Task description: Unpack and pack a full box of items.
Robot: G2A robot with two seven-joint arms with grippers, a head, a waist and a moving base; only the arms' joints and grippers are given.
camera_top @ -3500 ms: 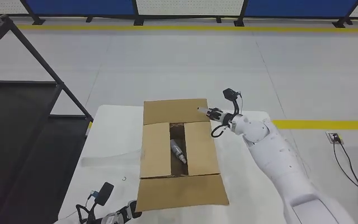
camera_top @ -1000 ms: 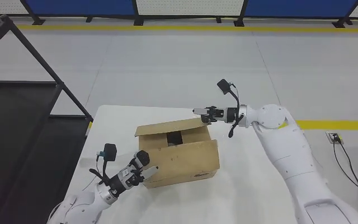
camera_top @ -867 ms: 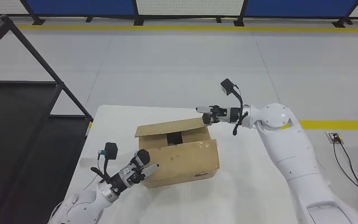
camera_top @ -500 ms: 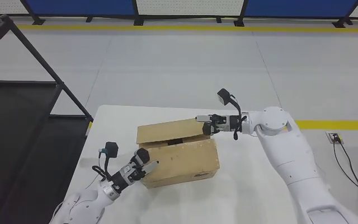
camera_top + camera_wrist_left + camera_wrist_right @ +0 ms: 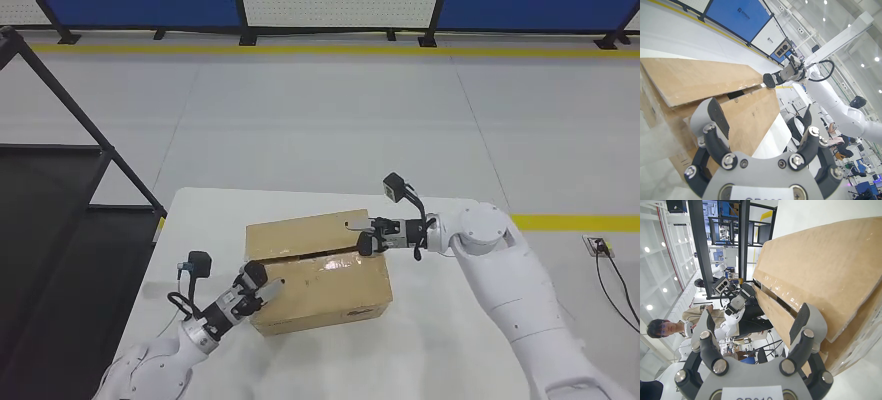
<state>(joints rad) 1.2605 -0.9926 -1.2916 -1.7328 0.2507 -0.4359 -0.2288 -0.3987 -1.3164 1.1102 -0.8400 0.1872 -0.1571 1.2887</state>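
**The box is nearly shut**

The white surface (image 5: 200,215) holds the brown box (image 5: 320,295) near its middle, and the box looks very different now. A few seconds ago its flaps lay spread out flat and you could see down inside, where a small bottle-like thing lay. Now the flaps are folded over the top. The far flap (image 5: 300,235) has come down last and lies almost level.

Both arms have moved in to do this. The right gripper (image 5: 358,234) has moved across to the far right end of the top, with one pad against the end of the seam, jaws apart. The left gripper (image 5: 264,282) has come up from the near edge of the surface to the box's near left corner, jaws apart too, holding nothing.

This looks like the packing end of the job, with the closing almost done. A thin dark slit (image 5: 735,94) is left between the two flaps, so they likely need one more press.

What is inside is hidden now, so I cannot tell if the box is full. I also cannot tell if the left gripper really touches the cardboard.
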